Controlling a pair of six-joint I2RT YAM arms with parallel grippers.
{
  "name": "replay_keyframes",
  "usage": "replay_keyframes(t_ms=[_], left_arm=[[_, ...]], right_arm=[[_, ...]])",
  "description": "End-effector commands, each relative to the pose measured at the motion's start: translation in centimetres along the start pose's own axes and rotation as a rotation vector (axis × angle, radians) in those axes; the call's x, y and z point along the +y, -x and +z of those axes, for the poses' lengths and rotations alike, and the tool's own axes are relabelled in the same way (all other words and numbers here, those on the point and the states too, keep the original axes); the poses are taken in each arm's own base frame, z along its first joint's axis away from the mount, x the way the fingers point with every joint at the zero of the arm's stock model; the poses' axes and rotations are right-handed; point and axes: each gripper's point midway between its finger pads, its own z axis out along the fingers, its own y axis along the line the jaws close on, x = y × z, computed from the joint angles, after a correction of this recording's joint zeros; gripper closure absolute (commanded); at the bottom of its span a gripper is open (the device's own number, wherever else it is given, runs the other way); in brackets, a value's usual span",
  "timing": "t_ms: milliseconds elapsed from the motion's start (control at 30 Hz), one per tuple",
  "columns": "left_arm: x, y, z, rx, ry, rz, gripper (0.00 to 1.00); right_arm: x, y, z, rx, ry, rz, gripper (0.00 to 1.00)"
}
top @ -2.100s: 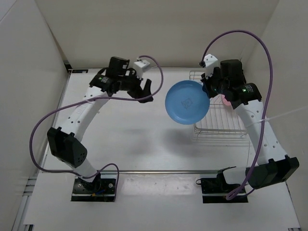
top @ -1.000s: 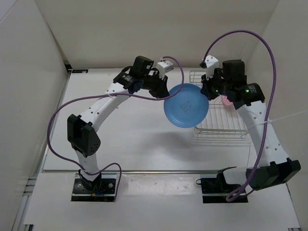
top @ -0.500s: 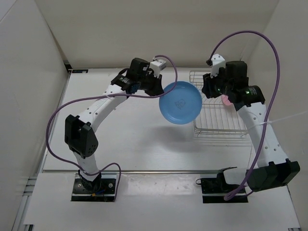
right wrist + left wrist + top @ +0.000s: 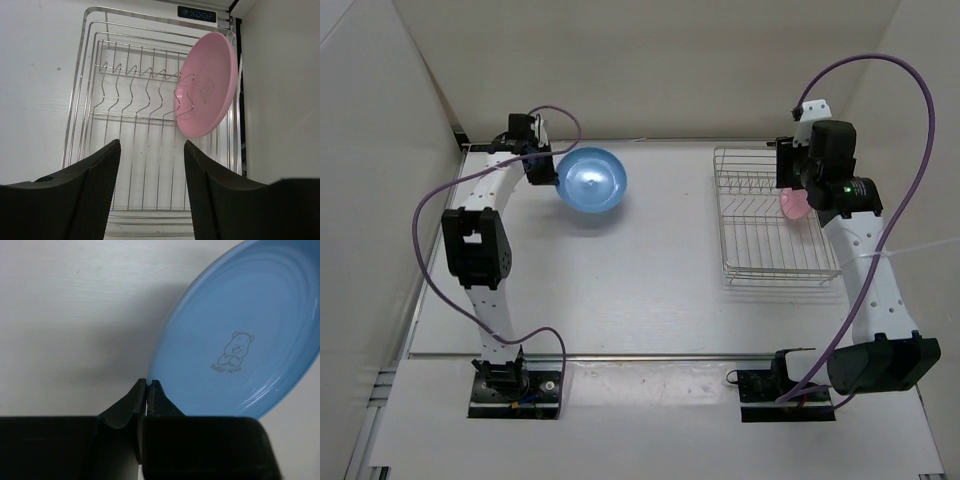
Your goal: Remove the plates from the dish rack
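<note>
From above, the left gripper [image 4: 549,172] has carried the blue plate [image 4: 592,181] from beside the dish rack [image 4: 760,250] to the table's [image 4: 650,290] far left. The right gripper [image 4: 788,180], having released it, hangs over the racked pink plate [image 4: 793,206]. Left wrist: fingers [image 4: 134,401] pinched tight on the blue rim. Right wrist: fingers [image 4: 100,170] apart, empty, with the pink plate on edge among the prongs.

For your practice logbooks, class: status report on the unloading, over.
Left fingers shut on blue plate rim. Right fingers open above dish rack. Pink plate standing in rack, nothing blocking it.
</note>
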Motion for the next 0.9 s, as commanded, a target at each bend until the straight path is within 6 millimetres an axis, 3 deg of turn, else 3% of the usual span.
replay_keyframes(t_ms=[0,133,267,500,567,600,633,667,700,833,867], left_arm=[[1.2,-3.6,2.2,0.166,0.017,-0.069,0.89],[3.4,-5.8,4.6,0.241,0.033,-0.113,0.89],[4.5,-6.0,5.3,0.259,0.002,-0.155,0.89],[3.9,-6.4,5.5,0.274,-0.038,-0.162,0.83],[3.4,-5.9,4.6,0.259,-0.052,-0.159,0.59],[3.3,-5.5,4.2,0.247,-0.055,-0.156,0.46],[3.0,-5.2,3.8,0.238,-0.068,-0.145,0.26],[2.8,-4.9,3.1,0.227,-0.071,-0.142,0.17],[2.3,-4.8,2.6,0.229,-0.098,-0.126,0.0],[2.0,-4.0,-0.3,0.199,-0.095,-0.064,0.0],[1.9,-3.4,-2.2,0.168,-0.085,-0.026,0.0]], right_arm=[[-1.0,0.8,-0.1,-0.035,-0.057,0.02,0.42],[-1.5,0.7,-0.5,-0.032,-0.078,0.011,0.4],[-1.9,0.8,-1.2,-0.041,-0.088,0.017,0.36],[-2.7,0.5,-1.5,-0.038,-0.104,0.007,0.3],[-3.0,-0.2,-1.0,-0.013,-0.12,-0.026,0.26],[-3.3,-0.8,-0.2,0.01,-0.145,-0.041,0.19],[-3.7,-1.1,0.1,0.027,-0.161,-0.069,0.19],[-4.0,-1.4,0.5,0.044,-0.177,-0.086,0.19],[-4.3,-1.9,1.4,0.073,-0.199,-0.109,0.19],[-6.3,-2.8,3.6,0.14,-0.274,-0.162,0.25],[-6.7,-2.7,4.3,0.153,-0.28,-0.172,0.27]])
